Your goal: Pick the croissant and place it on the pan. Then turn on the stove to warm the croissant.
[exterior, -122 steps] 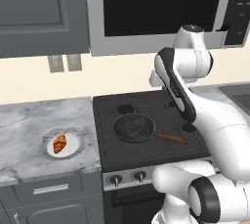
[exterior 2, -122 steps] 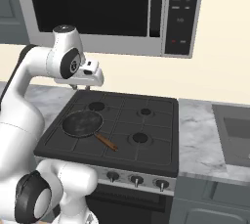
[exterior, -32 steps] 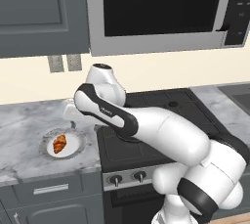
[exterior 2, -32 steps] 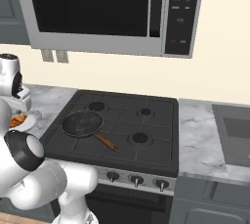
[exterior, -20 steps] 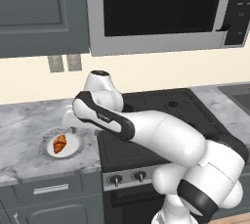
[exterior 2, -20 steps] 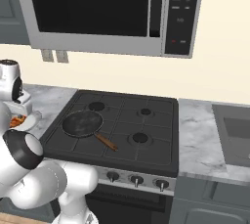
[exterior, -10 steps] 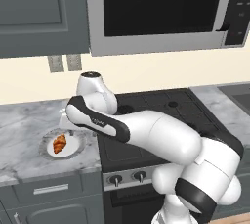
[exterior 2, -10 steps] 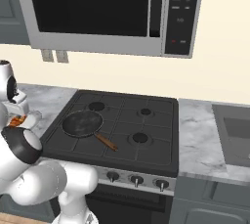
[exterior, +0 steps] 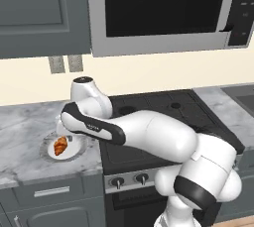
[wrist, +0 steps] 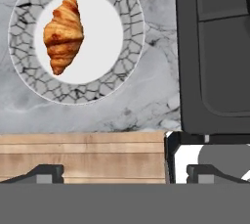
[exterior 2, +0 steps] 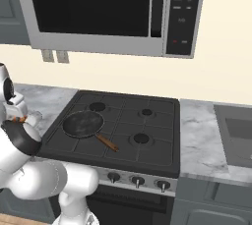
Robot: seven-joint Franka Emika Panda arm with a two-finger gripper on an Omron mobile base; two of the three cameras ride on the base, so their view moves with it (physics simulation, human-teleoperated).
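Gripper [wrist: 124,171] jaws spread wide, holding nothing, hanging above the marble counter [wrist: 146,96] with the plate [wrist: 128,3] ahead of the fingertips [wrist: 46,171]. Croissant [wrist: 63,33] lies on the plate's plain white centre, ridged, golden with browned edges; the plate rim has a grey cracked-stone pattern. Nothing sits between the jaws and the croissant. Just beside the plate, the stove [wrist: 215,47] edge, black and matte. In the right base view the pan [exterior 2: 82,124], round and dark with a thin wooden handle, rests on the stove's front-left burner, well apart from the plate. Dark round knobs [exterior 2: 137,181] line the silver front.
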